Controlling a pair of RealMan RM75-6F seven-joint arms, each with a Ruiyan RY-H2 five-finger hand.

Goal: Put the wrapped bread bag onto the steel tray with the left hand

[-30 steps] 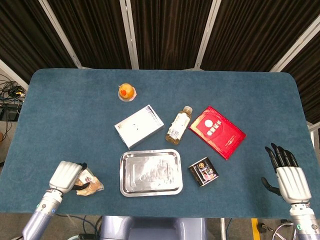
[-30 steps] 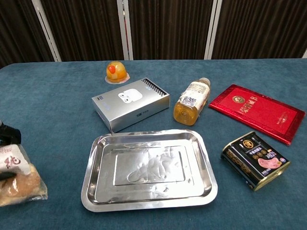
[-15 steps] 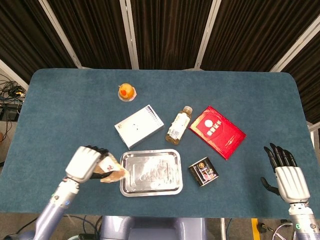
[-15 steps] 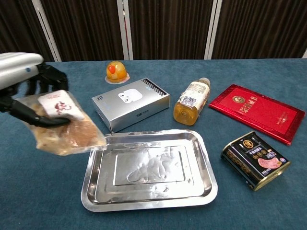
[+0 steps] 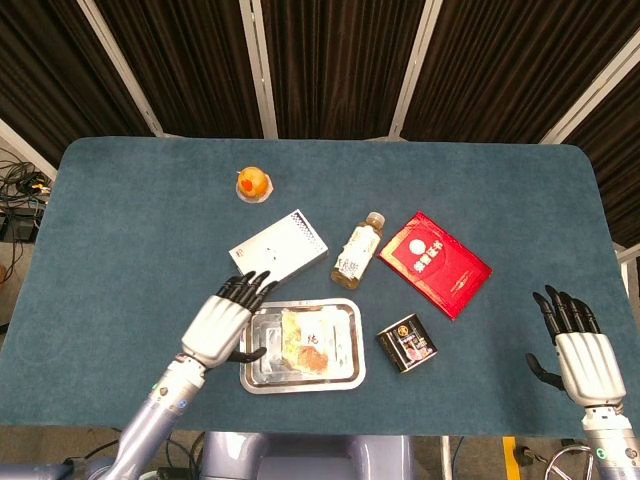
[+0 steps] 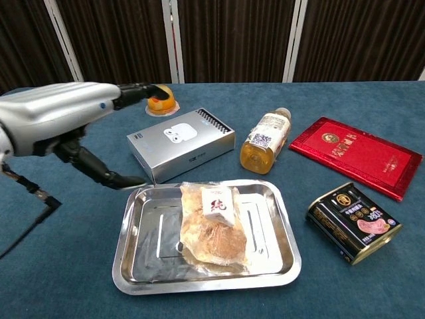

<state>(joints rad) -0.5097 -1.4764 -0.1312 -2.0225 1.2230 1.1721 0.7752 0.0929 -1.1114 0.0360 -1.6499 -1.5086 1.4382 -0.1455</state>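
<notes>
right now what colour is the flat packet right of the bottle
Bright red with a gold round emblem and gold print; the red packet shows best in the chest view.

The left hand (image 5: 222, 325) has a silver shell and black fingers (image 5: 246, 288). The right hand (image 5: 583, 358) looks alike. Their forearms are grey.

The right hand (image 5: 584, 352) is seen only in the head view; its wrist and arm are cut off by the lower edge, and nothing of it is shown in the chest view. In the chest view the left hand (image 6: 56, 123) is cut off by the left edge, and part of the jelly cup (image 6: 161, 102) is hidden behind its fingertips. The print on the bottle (image 5: 359, 250) label and on the dark tin (image 5: 407, 343) cannot be read.
</notes>
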